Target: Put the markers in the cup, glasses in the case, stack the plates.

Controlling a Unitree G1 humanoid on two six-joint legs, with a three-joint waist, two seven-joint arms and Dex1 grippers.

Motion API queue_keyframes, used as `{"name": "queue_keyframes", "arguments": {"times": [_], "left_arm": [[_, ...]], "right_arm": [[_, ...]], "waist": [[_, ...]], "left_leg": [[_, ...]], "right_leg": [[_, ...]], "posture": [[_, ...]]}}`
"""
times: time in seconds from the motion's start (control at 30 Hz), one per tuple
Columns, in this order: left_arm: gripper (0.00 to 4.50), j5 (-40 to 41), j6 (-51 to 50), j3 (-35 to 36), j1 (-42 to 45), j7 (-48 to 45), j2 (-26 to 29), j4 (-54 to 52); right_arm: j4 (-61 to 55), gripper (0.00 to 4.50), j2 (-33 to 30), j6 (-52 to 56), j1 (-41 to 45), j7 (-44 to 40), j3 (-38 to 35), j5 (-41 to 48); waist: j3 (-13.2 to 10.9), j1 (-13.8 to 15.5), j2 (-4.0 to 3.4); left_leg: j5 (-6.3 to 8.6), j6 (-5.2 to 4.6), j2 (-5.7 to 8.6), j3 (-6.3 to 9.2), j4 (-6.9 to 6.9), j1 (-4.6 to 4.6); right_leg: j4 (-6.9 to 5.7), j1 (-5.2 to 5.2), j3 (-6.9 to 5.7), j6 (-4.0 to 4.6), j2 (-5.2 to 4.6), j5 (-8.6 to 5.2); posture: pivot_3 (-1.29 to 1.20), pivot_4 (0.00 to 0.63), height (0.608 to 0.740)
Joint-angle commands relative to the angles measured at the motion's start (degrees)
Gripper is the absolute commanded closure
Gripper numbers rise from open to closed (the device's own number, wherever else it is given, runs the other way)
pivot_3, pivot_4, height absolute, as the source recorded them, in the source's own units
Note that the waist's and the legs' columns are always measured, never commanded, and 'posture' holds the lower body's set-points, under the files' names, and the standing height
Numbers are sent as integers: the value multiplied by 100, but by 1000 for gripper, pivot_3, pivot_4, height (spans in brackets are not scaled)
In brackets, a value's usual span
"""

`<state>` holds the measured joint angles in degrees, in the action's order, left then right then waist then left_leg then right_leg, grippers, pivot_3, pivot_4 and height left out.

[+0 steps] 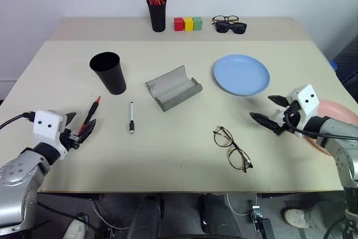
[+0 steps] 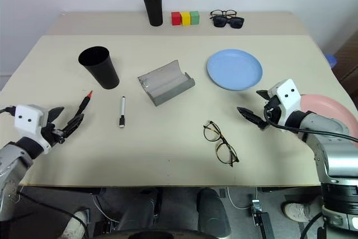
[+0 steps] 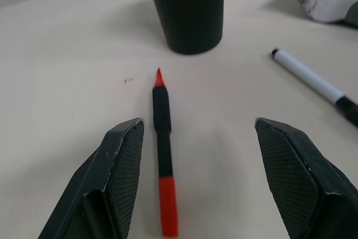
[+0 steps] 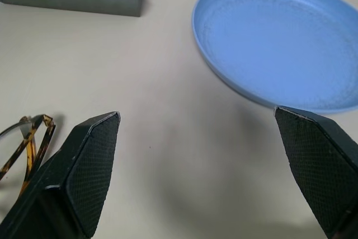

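The left gripper (image 1: 79, 131) hangs low over the table (image 1: 168, 160) with its 2 black fingers spread well apart and nothing between them; the black marker with the red-orange tip (image 3: 162, 149) lies on the surface beneath the gap, nearer 1 finger, untouched as far as can be told. The right gripper (image 1: 269, 111) is spread fully wide and also holds nothing.

Taking the grey case (image 1: 173, 88) as the landmark: the wire-rimmed glasses (image 1: 232, 148) lie nearer than the case and to its right, folded shut on the table, just left of the right gripper. The white-bodied marker (image 1: 132, 117) lies nearer than the case and a little to its left, pointing away from the robot. The red-tipped marker sits further left again, its tip aimed at the black cup (image 1: 108, 72), which stands upright just left of the case. The case itself lies open, hollow side up. The light blue plate (image 1: 241, 74) rests to the case's right, slightly farther back. The pink plate (image 1: 335, 117) lies far right, at the table edge, partly behind the right arm.

Behind the case, along the far edge, stand a black pen holder (image 1: 157, 14) with red-orange pens, 3 coloured blocks (image 1: 188, 23) and 2 more pairs of glasses (image 1: 229, 24).
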<state>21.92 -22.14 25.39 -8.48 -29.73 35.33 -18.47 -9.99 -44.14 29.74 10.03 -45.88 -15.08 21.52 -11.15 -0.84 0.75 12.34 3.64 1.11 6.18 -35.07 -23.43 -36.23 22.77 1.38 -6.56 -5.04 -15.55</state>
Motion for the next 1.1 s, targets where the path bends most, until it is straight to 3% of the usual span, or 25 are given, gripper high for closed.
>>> {"name": "queue_keyframes", "arguments": {"times": [0.03,0.33,0.47,0.67,0.87,0.97,1.1], "left_arm": [[1286,-9,7,5,72,46,1,-130],[1286,53,-422,45,627,622,-144,-89],[29,-135,-1423,-173,1166,1163,-29,-39],[29,-354,-3499,-647,2676,1977,-5,648],[29,-220,-4756,-943,3758,1751,76,1742],[886,-291,-4984,-1133,4089,1617,129,2305],[2883,-419,-5007,-1166,4207,1629,212,2603]], "right_arm": [[-147,0,-21,-19,188,44,9,54],[-435,0,317,-29,507,147,541,106],[-700,0,924,-26,965,461,1120,43],[-1101,0,1793,-5,1330,831,2005,-125],[-1647,0,2185,217,1180,1065,2589,-111],[-1980,0,2174,343,941,1153,2728,-133],[-2090,0,2134,416,857,1195,2701,-91]], "waist": [[0,0,0],[0,9,0],[1,-32,2],[0,4,7],[1,-25,8],[1,-31,9],[1,-48,9]], "left_leg": [[0,0,0,0,0,0],[0,0,0,2,-3,0],[0,0,0,3,-5,2],[-1,1,2,20,-7,1],[-2,3,5,23,-4,-2],[-3,4,5,23,-4,-2],[-4,7,5,19,-6,4]], "right_leg": [[0,0,0,0,0,0],[-1,-2,-1,-4,1,2],[-4,-2,0,-25,4,14],[-18,-1,-6,-42,13,22],[-25,7,-8,-46,13,25],[-32,10,-8,-46,12,25],[-46,14,-3,-45,11,24]], "posture": [[0,150,740],[0,150,740],[0,150,740],[0,150,740],[0,150,740],[0,150,740],[0,150,740]]}}
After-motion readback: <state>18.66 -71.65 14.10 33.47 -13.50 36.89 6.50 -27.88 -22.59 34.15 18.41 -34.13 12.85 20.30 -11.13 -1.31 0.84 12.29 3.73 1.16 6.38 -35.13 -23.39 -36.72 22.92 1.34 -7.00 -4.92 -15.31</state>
